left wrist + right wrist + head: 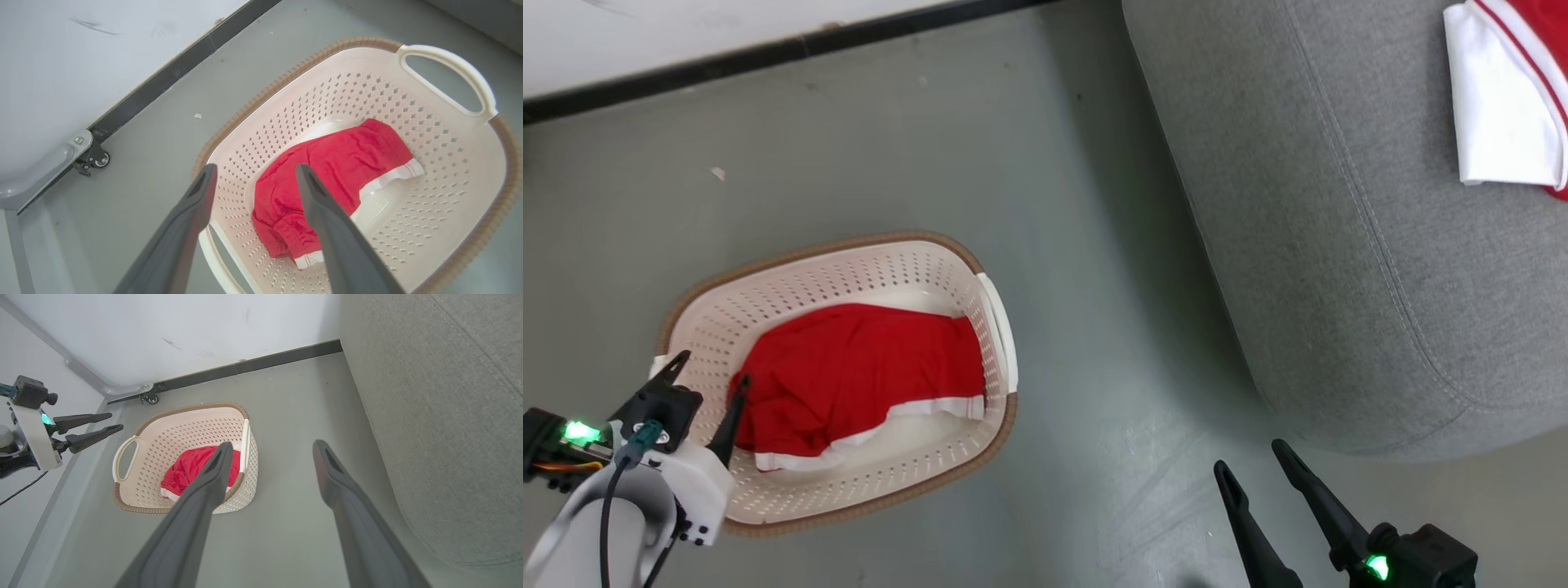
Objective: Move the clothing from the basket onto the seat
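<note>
Crumpled red shorts with white hem lie in the oval, perforated cream plastic basket (brown braided rim). A folded red-and-white top rests on the rounded grey woven seat. Left end effector gapes over the basket's edge; right end effector hangs open near the seat's corner.

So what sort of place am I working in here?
Likely a home-style living area, maybe staged: a grey upholstered seat, a laundry basket holding red shorts on the floor, and a white wall panel on a small caster.
</note>
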`<state>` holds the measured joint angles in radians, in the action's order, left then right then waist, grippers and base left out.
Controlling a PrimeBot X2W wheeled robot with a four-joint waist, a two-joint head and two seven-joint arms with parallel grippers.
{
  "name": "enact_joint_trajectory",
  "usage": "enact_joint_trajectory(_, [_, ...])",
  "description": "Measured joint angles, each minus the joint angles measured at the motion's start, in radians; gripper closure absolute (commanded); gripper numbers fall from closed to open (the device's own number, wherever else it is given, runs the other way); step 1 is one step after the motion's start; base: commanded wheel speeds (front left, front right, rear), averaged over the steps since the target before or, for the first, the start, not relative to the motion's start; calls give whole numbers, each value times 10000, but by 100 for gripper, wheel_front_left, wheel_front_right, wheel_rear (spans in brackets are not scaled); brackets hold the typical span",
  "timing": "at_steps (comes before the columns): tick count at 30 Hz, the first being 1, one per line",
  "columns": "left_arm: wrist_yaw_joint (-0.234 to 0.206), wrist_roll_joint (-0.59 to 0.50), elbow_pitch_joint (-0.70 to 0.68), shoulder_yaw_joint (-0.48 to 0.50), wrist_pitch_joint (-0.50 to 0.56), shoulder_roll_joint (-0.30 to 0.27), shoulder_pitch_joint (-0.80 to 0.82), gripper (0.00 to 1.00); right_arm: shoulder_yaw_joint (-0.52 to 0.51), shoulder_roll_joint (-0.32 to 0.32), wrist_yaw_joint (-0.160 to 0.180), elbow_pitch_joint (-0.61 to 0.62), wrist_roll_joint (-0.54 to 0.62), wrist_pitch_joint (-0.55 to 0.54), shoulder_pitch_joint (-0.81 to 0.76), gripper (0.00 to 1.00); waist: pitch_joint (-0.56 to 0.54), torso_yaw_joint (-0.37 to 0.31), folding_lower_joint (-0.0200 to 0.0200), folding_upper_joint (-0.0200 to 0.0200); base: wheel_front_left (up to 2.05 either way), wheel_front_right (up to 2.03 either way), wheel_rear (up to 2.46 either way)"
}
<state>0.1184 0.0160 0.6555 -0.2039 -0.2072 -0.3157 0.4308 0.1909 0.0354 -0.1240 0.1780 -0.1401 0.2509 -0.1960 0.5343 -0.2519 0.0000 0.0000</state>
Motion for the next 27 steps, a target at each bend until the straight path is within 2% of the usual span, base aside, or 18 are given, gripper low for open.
enact_joint_trajectory(7, [81, -286, 414, -324, 228, -454, 512, 0, 207, -4, 0, 123, -146, 0, 96, 0, 637, -301, 0, 0, 0, 0, 0])
enact_joint_trajectory(16, [86, -686, 619, -863, 523, -729, 1470, 0, 591, -6, 2, 182, -594, 0, 435, 0, 1498, -752, 0, 0, 0, 0, 0])
enact_joint_trajectory(23, [88, -1262, 1112, -1551, 1053, -1319, 1593, 0, 792, -10, 2, 389, -882, 0, 1034, 0, 2043, -1117, 0, 0, 0, 0, 0])
enact_joint_trajectory(27, [90, -1296, 1118, -1687, 1093, -1329, 1999, 0, 884, -10, 2, 389, -966, 0, 1038, 0, 2316, -1323, 0, 0, 0, 0, 0])
